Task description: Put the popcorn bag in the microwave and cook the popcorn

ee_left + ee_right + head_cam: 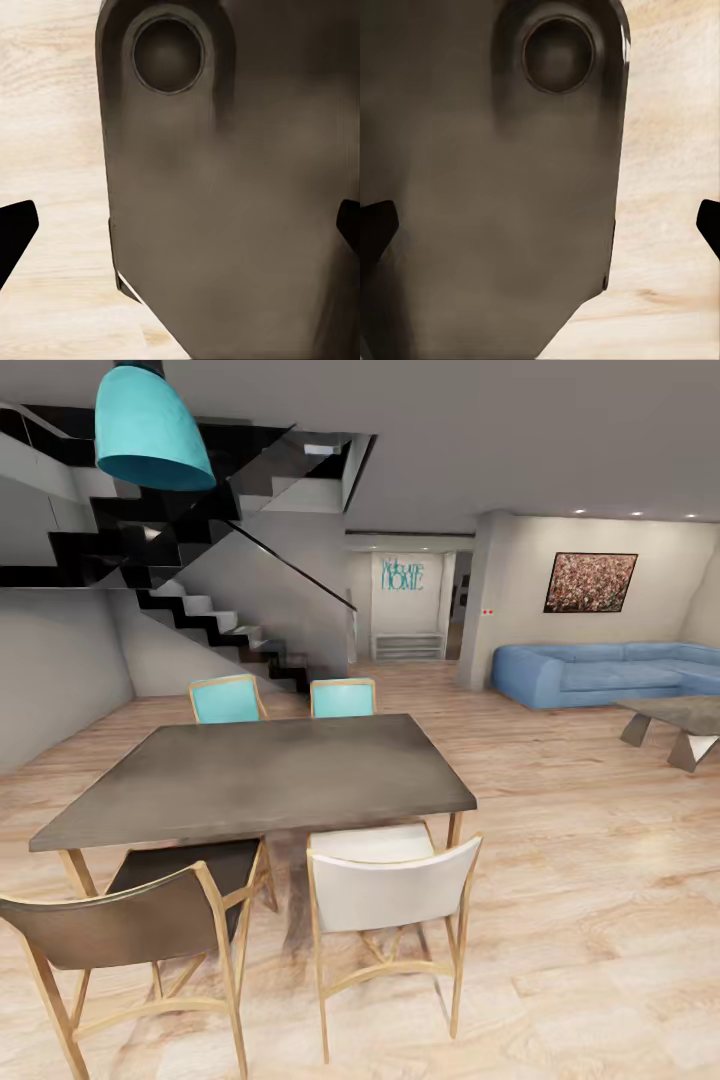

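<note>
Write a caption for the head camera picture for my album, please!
Dining table with four chairs on wood floor, stairs behind, blue sofa at right.

Matt grey table (270, 770), wood floor (580, 880)

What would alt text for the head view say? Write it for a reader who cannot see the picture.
A dark grey dining table stands on a wood floor with four chairs: two teal at the far side, a brown one and a white one nearest. Behind are a black staircase, a teal lamp and a blue sofa.
</note>
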Robot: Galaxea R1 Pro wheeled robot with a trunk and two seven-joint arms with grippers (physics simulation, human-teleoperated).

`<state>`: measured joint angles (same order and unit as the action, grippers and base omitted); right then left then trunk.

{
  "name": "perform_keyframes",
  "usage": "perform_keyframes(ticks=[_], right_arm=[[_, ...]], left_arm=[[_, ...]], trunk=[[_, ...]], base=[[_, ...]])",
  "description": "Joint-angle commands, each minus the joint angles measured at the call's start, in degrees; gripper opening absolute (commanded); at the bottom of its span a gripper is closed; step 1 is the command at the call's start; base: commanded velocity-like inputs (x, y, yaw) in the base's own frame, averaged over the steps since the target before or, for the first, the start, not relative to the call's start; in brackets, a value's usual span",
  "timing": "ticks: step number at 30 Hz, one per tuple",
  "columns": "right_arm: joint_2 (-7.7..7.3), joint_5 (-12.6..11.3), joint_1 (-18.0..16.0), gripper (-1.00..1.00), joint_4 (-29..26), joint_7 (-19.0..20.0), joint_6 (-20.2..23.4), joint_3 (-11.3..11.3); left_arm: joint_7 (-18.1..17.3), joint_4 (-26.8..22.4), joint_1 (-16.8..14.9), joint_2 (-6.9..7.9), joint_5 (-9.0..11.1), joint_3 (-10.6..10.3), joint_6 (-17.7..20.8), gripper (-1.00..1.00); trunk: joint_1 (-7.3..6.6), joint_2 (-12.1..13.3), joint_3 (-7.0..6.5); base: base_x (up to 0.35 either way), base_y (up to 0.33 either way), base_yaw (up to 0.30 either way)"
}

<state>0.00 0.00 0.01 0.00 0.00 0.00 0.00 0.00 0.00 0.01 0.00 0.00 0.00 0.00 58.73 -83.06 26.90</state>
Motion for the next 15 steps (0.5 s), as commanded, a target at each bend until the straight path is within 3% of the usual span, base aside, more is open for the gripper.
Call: perform_keyframes(ticks=[1,5,10,15], right_arm=[[0.00,0.0,0.0,1.00,0.0,0.0,0.0,0.0],[0.09,-0.4,-0.3,1.00,-0.3,-0.3,0.0,-0.3],[0.02,-0.4,-1.5,1.00,-2.0,-0.3,0.3,0.2],[-0.07,-0.1,-1.6,1.00,-3.6,-0.3,0.3,0.4]], left_arm=[[0.0,0.0,0.0,0.00,0.0,0.0,0.0,1.00],[-0.4,0.0,0.0,-0.28,0.0,-0.1,0.0,1.00],[-0.6,-0.9,0.1,-1.80,0.1,0.2,0.0,1.00],[-0.6,-1.0,0.1,-1.78,-0.1,0.0,0.0,1.00]], trunk=[[0.00,0.0,0.03],[0.00,0.0,0.03],[0.00,0.0,0.03],[0.00,0.0,0.03]], base=[[0.000,0.000,0.000],[0.000,0.000,0.000],[0.000,0.000,0.000],[0.000,0.000,0.000]])
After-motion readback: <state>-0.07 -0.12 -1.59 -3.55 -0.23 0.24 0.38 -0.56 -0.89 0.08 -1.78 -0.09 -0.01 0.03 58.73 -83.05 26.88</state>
